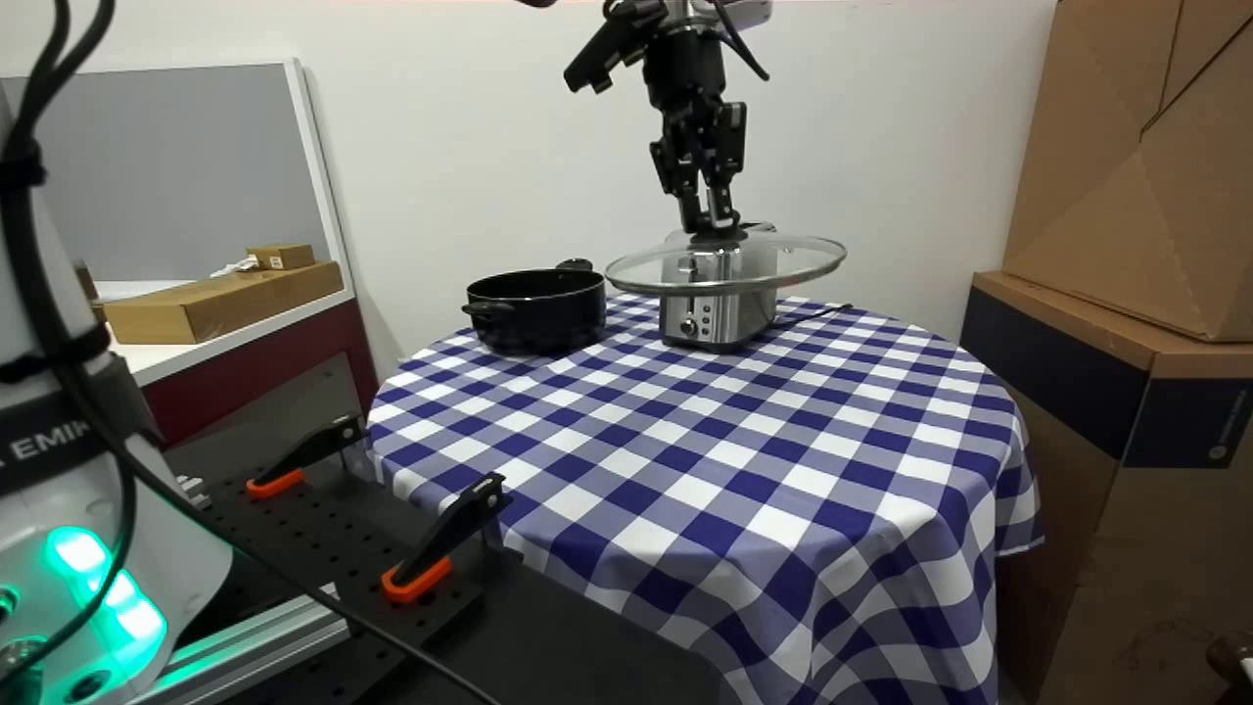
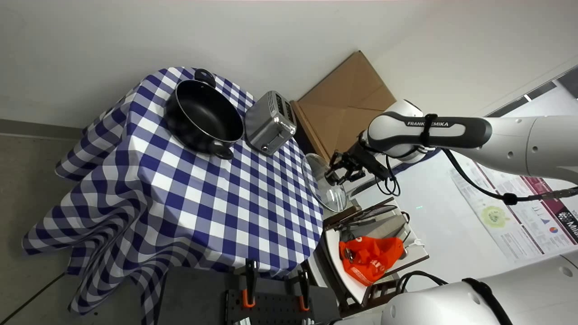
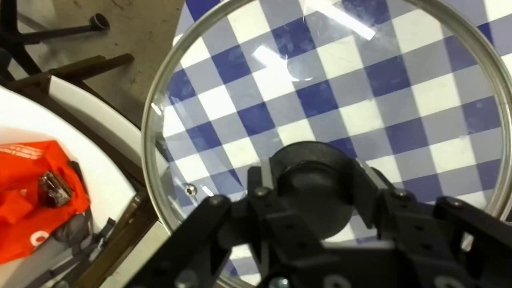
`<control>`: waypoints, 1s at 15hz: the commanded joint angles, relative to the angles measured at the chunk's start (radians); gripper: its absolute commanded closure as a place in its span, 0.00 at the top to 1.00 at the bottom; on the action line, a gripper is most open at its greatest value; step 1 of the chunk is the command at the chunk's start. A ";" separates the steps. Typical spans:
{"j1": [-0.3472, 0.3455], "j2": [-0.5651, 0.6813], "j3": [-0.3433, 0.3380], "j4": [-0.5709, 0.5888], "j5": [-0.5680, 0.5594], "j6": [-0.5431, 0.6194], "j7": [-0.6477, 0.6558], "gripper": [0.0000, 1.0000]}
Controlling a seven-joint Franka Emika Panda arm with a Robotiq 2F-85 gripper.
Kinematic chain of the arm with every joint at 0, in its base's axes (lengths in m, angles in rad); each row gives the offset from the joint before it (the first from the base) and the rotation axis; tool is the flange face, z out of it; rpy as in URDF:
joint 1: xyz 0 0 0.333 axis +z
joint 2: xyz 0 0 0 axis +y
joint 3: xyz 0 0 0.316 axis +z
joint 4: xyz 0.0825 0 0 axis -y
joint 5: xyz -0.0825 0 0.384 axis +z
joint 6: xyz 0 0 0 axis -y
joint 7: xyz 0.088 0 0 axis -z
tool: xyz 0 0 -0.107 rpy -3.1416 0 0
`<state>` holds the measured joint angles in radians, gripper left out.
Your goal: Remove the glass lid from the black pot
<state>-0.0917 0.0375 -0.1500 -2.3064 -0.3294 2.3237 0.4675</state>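
The black pot [image 1: 536,328] stands uncovered on the checked tablecloth, its dark inside showing in an exterior view [image 2: 205,110]. The glass lid [image 1: 636,273] is in the air, well above the table and away from the pot, roughly level with a slight tilt. My gripper [image 1: 711,217] is above the lid's centre, its fingers closed around the dark knob. In the wrist view the fingers [image 3: 314,182] press both sides of the knob [image 3: 316,206], and the glass [image 3: 304,100] spreads below. The lid also shows near the table's edge in an exterior view [image 2: 334,196].
A silver toaster [image 1: 719,313] stands beside the pot, partly seen through the lid. Cardboard boxes [image 1: 1126,196] stand beyond the table's edge. A chair with an orange bag [image 2: 372,259] is close to the table. Two clamps [image 1: 445,539] sit on the black mounting board.
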 commanded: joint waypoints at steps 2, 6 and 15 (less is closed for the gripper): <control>-0.057 0.092 -0.042 0.007 -0.005 0.072 -0.002 0.23; -0.055 0.222 -0.061 0.046 0.000 0.116 -0.016 0.23; 0.016 0.503 -0.062 0.166 0.024 0.193 -0.062 0.23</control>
<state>-0.1165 0.4786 -0.2019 -2.1957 -0.3298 2.5027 0.4487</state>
